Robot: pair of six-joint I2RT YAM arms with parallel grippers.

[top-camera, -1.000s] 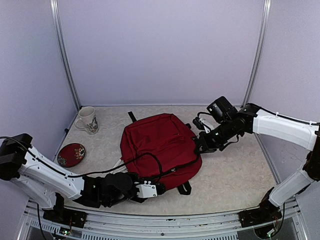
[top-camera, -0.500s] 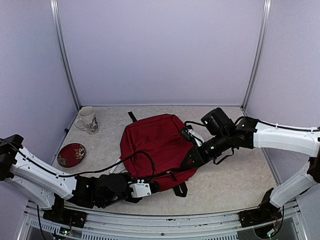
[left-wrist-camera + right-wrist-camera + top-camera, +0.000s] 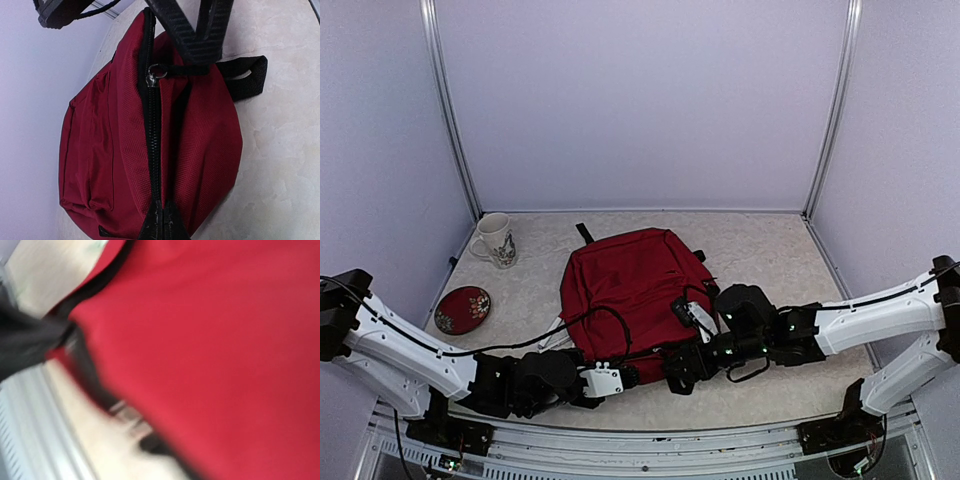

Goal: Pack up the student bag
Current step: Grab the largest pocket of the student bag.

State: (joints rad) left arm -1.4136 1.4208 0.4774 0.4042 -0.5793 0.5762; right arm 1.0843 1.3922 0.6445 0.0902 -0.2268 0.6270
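The bag (image 3: 630, 285) lies flat at centre frame on the table (image 3: 790, 255). The left gripper (image 3: 623, 377), jaws closed, seems to pinch the zip (image 3: 154, 150) end at the bottom edge, anchoring it. The right gripper (image 3: 678, 366) sits just beside; I cannot tell how its jaws stand.

The student bag (image 3: 635, 285) lies flat on the bench (image 3: 780, 260), with both arms reaching low to its near edge. The left end effector (image 3: 623, 377) is pinched shut at that edge; the right end effector (image 3: 678, 366) sits just to its right, jaws too dark to read. Left of the bag stand a mug (image 3: 495, 240) and, nearer, a red saucer (image 3: 462, 308).
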